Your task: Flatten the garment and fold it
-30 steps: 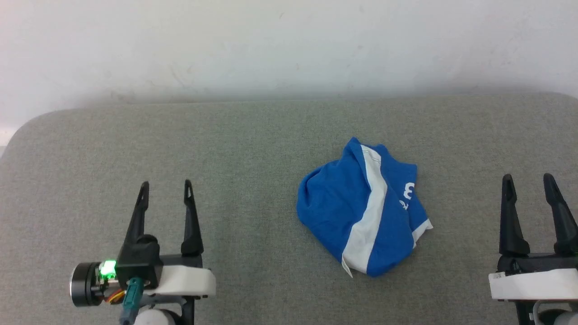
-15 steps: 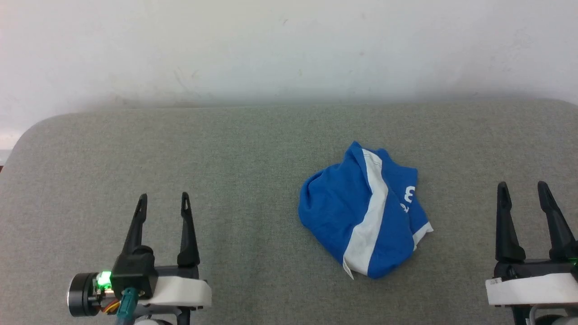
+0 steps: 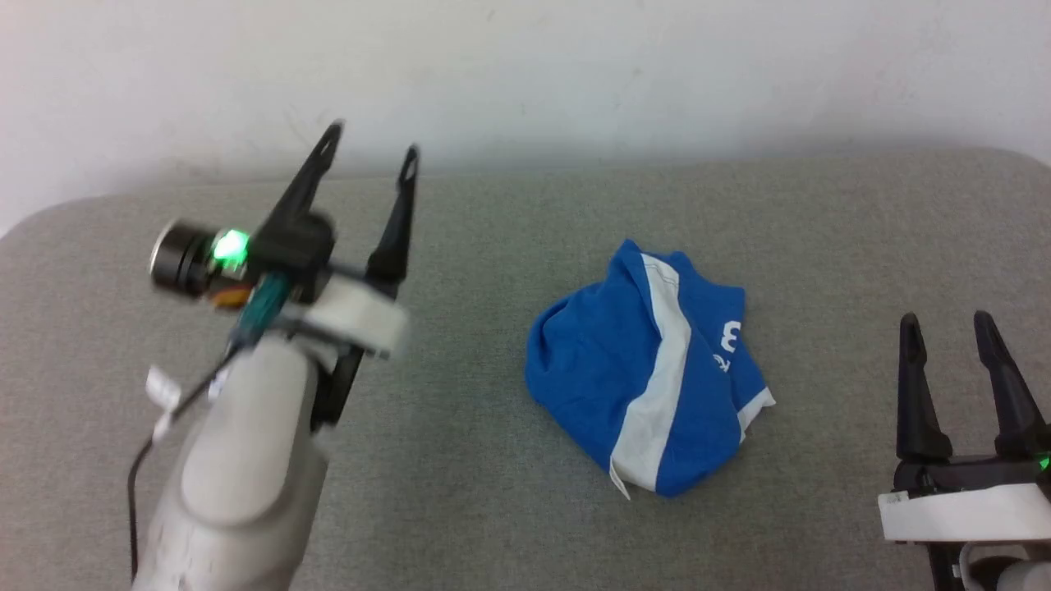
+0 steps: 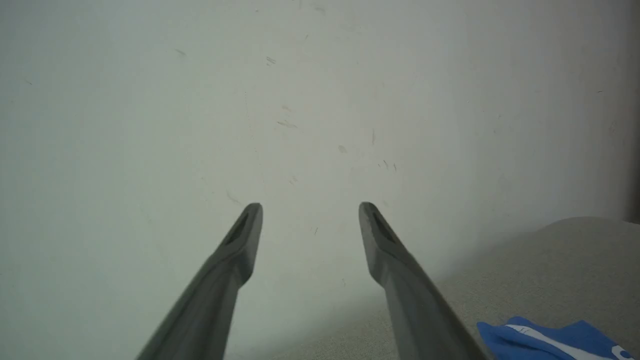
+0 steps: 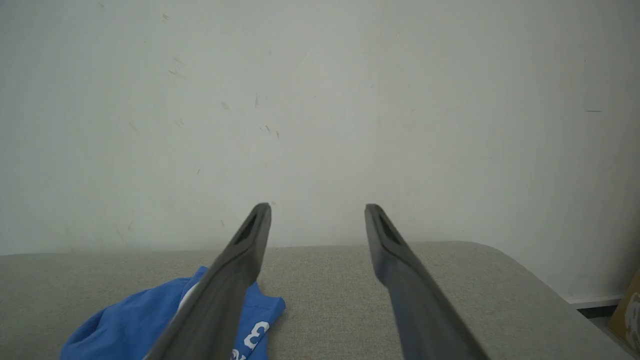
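Left claw [image 3: 371,139] has risen forward, jaws apart.

The light is soft and diffuse, with no glare and no hard shadows. In the head view the wall [image 3: 525,74] is bright and slightly washed out, and a dim shadow band lies along the far edge of the bench [image 3: 493,246]. The garment [image 3: 608,369] is sharp and casts only a faint shadow. The left pincer [image 3: 371,139] is smeared with blur, its green lamp [image 3: 230,245] glowing. The right pincer [image 3: 944,318] is crisp. Both wrist views are dimmer and greyer, darkening toward the corners, and the near fingers [image 4: 220,280] look soft.
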Robot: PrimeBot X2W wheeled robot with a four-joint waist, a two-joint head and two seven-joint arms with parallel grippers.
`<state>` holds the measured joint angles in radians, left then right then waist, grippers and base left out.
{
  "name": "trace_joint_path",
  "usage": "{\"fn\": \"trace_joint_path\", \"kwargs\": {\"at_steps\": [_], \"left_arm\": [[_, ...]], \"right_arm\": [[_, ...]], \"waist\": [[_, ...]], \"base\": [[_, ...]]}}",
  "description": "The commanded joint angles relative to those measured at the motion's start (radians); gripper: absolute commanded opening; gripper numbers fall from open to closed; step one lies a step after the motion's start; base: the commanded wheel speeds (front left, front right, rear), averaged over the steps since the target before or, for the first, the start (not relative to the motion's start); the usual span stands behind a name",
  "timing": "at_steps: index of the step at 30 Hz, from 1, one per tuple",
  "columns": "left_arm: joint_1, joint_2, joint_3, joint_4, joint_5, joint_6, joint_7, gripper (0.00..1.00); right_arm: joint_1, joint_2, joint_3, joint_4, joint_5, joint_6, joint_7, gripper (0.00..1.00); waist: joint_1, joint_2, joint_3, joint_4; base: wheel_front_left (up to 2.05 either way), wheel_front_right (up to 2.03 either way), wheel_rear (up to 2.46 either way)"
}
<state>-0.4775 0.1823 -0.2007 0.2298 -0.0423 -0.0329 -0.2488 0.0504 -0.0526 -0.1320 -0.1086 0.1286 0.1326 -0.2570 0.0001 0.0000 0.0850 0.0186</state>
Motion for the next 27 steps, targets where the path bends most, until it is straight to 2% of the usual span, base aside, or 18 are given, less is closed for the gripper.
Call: {"fn": "trace_joint_path", "kwargs": {"at_steps": [1, 4, 7, 10, 15, 21, 24, 27], "left_arm": [[-0.077, -0.002, -0.025, 0.045, 0.001, -0.032, 0.031, 1.0], [-0.214, -0.014, -0.09, 0.128, -0.015, -0.078, 0.12, 1.0], [-0.323, -0.036, -0.181, 0.199, -0.06, -0.095, 0.224, 1.0], [-0.409, -0.037, -0.359, 0.252, -0.16, -0.097, 0.345, 1.0], [-0.525, 0.026, -0.683, 0.27, -0.391, -0.097, 0.568, 1.0], [-0.624, 0.143, -1.025, 0.166, -0.679, -0.098, 0.822, 1.0], [-0.636, 0.204, -1.075, 0.108, -0.735, -0.098, 0.931, 1.0], [-0.563, 0.244, -1.079, 0.041, -0.7, -0.098, 1.081, 1.0]], "right_arm": [[-0.018, 0.002, -0.002, -0.003, 0.007, -0.002, -0.005, 1.0], [-0.035, 0.002, -0.001, -0.001, 0.009, -0.002, -0.005, 1.0], [-0.054, 0.002, 0.001, 0.002, 0.016, -0.002, -0.005, 1.0], [-0.07, 0.002, 0.007, 0.006, 0.023, -0.002, -0.005, 1.0], [-0.093, 0.002, 0.013, 0.011, 0.037, -0.002, -0.005, 1.0], [-0.115, 0.002, 0.013, 0.015, 0.052, -0.002, -0.005, 1.0], [-0.128, 0.002, 0.013, 0.016, 0.062, -0.002, -0.005, 1.0], [-0.139, 0.002, 0.015, 0.018, 0.07, -0.002, -0.005, 1.0]], "waist": [[-0.0001, 0.0, 0.025, -0.022], [-0.0001, 0.0, 0.049, -0.042], [-0.0001, 0.0, 0.073, -0.07], [-0.0001, 0.0, 0.095, -0.102], [-0.0001, 0.0, 0.133, -0.157], [-0.0001, 0.0, 0.177, -0.214], [-0.0001, 0.0, 0.198, -0.236], [-0.0001, 0.0, 0.215, -0.25]], "base": [[0.0, 0.0, 0.0], [0.0, 0.0, 0.0], [0.0, 0.0, 0.0], [0.0, 0.0, 0.0], [0.0, 0.0, 0.0], [0.0, 0.0, 0.0], [0.0, 0.0, 0.0], [0.0, 0.0, 0.0]]}}
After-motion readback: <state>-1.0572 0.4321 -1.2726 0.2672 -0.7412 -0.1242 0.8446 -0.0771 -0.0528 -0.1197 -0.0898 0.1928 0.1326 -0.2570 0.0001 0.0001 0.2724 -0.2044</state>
